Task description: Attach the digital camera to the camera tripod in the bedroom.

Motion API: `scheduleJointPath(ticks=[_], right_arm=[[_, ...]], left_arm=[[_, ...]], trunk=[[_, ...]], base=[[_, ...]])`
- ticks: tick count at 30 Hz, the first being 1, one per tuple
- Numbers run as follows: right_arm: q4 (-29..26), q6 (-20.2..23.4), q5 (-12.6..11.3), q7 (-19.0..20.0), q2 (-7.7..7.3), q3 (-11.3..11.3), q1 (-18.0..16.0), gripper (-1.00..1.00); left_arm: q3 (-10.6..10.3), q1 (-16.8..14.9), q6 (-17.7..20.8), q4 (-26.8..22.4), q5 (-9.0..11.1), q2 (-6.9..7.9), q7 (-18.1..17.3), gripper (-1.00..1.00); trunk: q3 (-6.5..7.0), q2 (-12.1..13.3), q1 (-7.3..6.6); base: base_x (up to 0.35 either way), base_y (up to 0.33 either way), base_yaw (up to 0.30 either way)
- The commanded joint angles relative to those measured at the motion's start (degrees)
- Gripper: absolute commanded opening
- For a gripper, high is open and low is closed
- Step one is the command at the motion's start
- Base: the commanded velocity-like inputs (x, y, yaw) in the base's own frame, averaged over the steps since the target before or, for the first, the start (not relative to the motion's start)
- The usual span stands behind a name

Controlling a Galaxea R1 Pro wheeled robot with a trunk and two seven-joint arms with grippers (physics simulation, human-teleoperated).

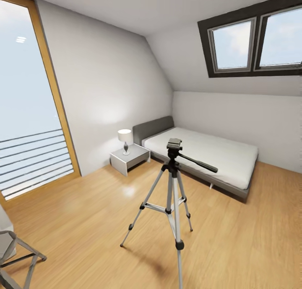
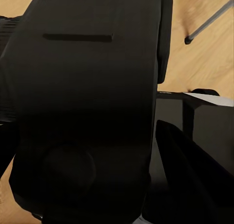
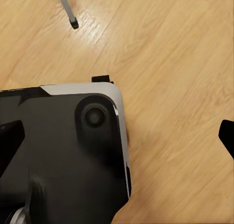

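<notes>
While the camera tripod [image 1: 172, 195] stands on the wood floor just in front of the bed [image 1: 209, 157], its head plate sits bare. Can't tell either gripper's finger state. I'd roll up slowly, clear of those splayed legs.

The camera tripod [image 1: 172, 197] has silvery metal legs (black matt joints) on glossy wood floor [image 1: 92, 222].
</notes>
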Motion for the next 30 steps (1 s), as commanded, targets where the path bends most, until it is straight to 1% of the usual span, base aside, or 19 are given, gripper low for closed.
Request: scheduleJointPath(ticks=[1, 30], right_arm=[[0.2, -0.4, -0.1, 0.0, 0.0, -0.4, -0.1, 1.0], [0.2, -0.4, -0.1, 0.0, 0.07, -0.4, -0.1, 1.0]], left_arm=[[-0.5, 0.0, -0.2, 0.1, 0.5, 0.01, -0.3, -1.0], [-0.5, 0.0, -0.2, 0.1, 0.5, 0.09, -0.3, -1.0]], trunk=[[-0.02, 0.0, 0.02], [-0.02, 0.0, 0.02]], base=[[0.0, 0.0, -0.156], [0.0, 0.0, -0.17]])
